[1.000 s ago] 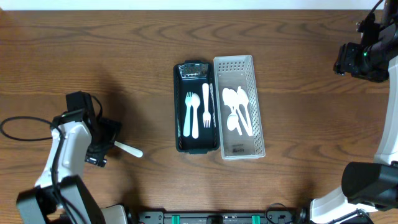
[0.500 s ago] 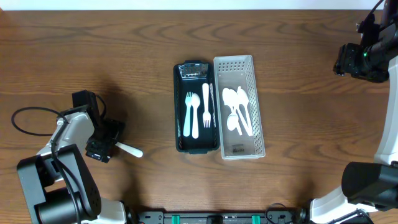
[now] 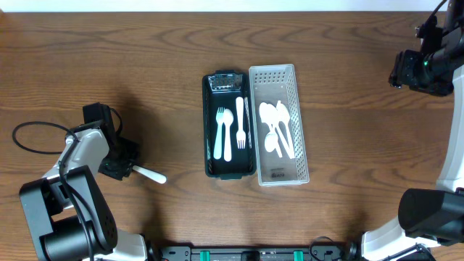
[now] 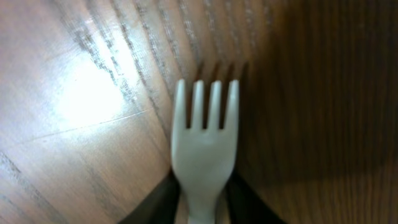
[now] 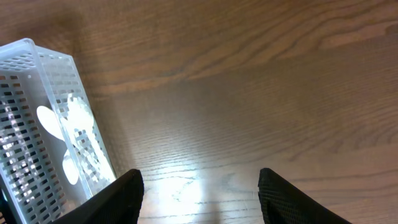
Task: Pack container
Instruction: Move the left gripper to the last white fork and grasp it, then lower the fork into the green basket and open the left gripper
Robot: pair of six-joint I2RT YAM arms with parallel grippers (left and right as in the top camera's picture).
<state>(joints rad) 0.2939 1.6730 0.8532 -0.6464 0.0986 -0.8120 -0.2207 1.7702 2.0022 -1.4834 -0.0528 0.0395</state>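
A white plastic fork (image 3: pixel 150 174) lies on the wooden table at the left, its tines (image 4: pixel 205 99) pointing away in the left wrist view. My left gripper (image 3: pixel 125 165) is low over its handle, and both dark fingers (image 4: pixel 155 202) press in on the fork's neck (image 4: pixel 204 186). The black container (image 3: pixel 207 130) stands mid-table and holds white utensils (image 3: pixel 230 130). My right gripper (image 5: pixel 200 193) hovers open over bare wood at the far right, well away, with nothing between its fingers.
A white perforated basket (image 3: pixel 303 138) with several white spoons (image 3: pixel 279 129) stands against the container's right side; its corner shows in the right wrist view (image 5: pixel 37 118). A black cable (image 3: pixel 29 138) loops beside the left arm.
My left gripper's jaws have closed in from wide open onto the fork's handle. The fork still rests on the table. The right arm has not moved.
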